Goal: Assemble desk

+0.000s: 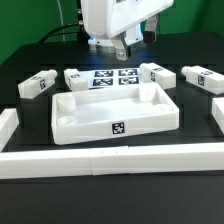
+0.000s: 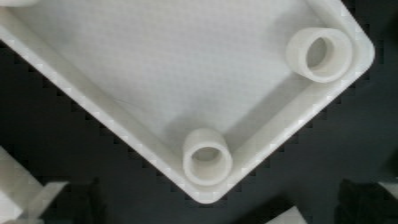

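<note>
The white desk top (image 1: 115, 112) lies in the middle of the black table, rim up, with a tag on its front wall. Four small white tagged legs lie behind it: two on the exterior view's left (image 1: 37, 86) (image 1: 77, 77) and two on the right (image 1: 157, 73) (image 1: 201, 79). My gripper (image 1: 124, 44) hangs above the table behind the desk top, holding nothing. In the wrist view a corner of the desk top (image 2: 160, 80) shows with two round sockets (image 2: 320, 52) (image 2: 208, 158). The gripper (image 2: 210, 208) looks open, its dark fingers wide apart.
The marker board (image 1: 115, 76) lies flat behind the desk top, under the gripper. Long white border rails run along the front (image 1: 110, 160), the exterior view's left (image 1: 8, 125) and right (image 1: 214, 115).
</note>
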Controlling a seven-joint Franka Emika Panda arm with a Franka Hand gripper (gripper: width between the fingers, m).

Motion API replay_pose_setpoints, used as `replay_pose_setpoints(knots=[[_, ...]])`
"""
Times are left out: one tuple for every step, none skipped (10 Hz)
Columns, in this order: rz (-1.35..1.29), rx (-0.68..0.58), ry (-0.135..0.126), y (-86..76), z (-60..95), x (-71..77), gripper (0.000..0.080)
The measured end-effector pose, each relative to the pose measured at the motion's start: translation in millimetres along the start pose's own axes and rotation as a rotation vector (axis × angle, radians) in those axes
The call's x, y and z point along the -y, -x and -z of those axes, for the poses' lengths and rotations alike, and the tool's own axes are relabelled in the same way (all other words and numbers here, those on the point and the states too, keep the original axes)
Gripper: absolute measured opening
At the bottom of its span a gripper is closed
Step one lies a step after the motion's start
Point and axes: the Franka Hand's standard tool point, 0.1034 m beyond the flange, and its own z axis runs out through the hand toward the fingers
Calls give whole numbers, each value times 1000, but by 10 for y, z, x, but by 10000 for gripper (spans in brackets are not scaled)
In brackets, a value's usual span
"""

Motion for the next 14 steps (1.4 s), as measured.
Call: replay_pose_setpoints(knots=[[0,0,0,0,0,0,650],[1,0,0,0,0,0,650],[1,0,0,0,0,0,650],[0,0,0,0,-4,0,650],[4,1,-1,2,-10,1,650],[32,1,0,7,-12,-2,650],[121,-5,9,107,-46,-4,650],[212,-10,25,261,-107,33,650],[332,-22,55,372,-157,65,650],[395,-22,56,483,-205,78,650],[441,-16,52,527,-202,44,650],[498,-10,54,526,-205,46,650],[535,-8,54,533,-211,46,650],[628,-3,60,559,-239,42,650]])
